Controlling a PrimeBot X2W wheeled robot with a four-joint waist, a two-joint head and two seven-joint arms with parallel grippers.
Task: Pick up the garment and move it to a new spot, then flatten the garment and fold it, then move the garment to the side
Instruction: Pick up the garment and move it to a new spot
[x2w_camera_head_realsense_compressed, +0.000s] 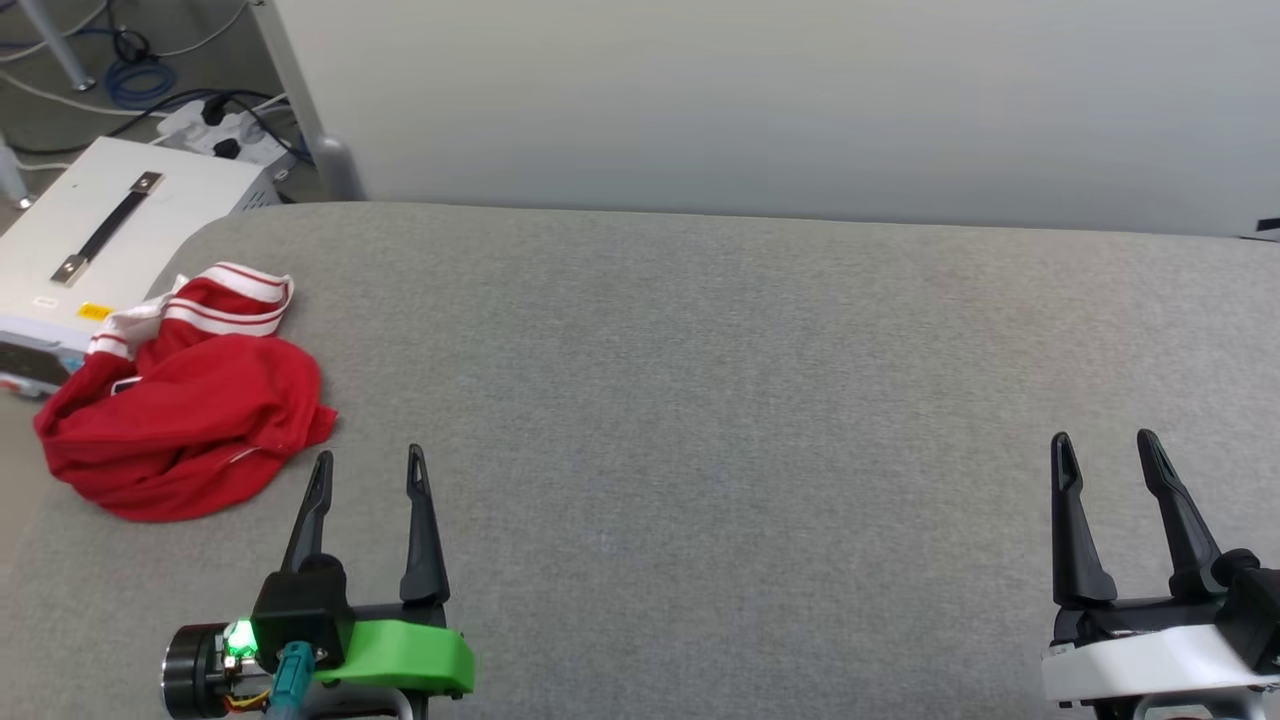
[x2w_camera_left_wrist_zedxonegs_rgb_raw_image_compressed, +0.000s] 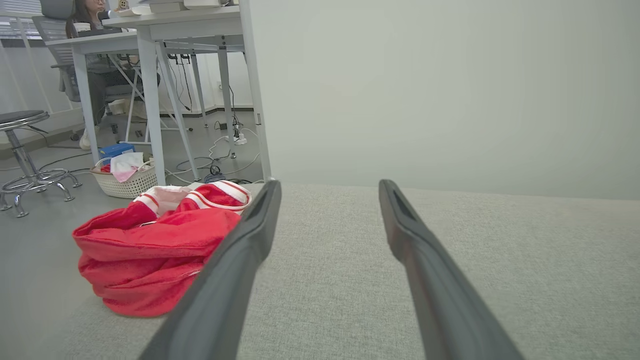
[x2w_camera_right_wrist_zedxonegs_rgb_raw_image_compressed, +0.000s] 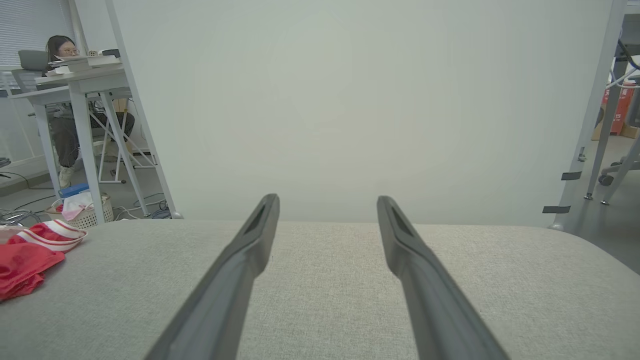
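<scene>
So the garment (x2w_camera_head_realsense_compressed: 190, 420) is a crumpled red heap at the left edge of the grey fabric table (x2w_camera_head_realsense_compressed: 760, 400), up toward the far left corner. Its red-and-white striped trim sits on top at the far side, and a bit of white sleeve shows next to that. The lettering is too bunched up to make out.

The left gripper (x2w_camera_head_realsense_compressed: 369, 455) is by the near edge, with its fingers spread wide over bare fabric. The heap is just ahead and to the left of it, close but not touching. The right gripper (x2w_camera_head_realsense_compressed: 1105, 438) is way over by the near right side, well apart from the shirt, with its fingers just as wide.

Behind the far edge there's a plain pale partition panel (x2w_camera_head_realsense_compressed: 800, 100). Off the left edge on the floor are a white box with a black handle (x2w_camera_head_realsense_compressed: 110, 225) and a power strip (x2w_camera_head_realsense_compressed: 215, 130). The left wrist view also shows a woven basket (x2w_camera_left_wrist_zedxonegs_rgb_raw_image_compressed: 127, 182) under a desk.
</scene>
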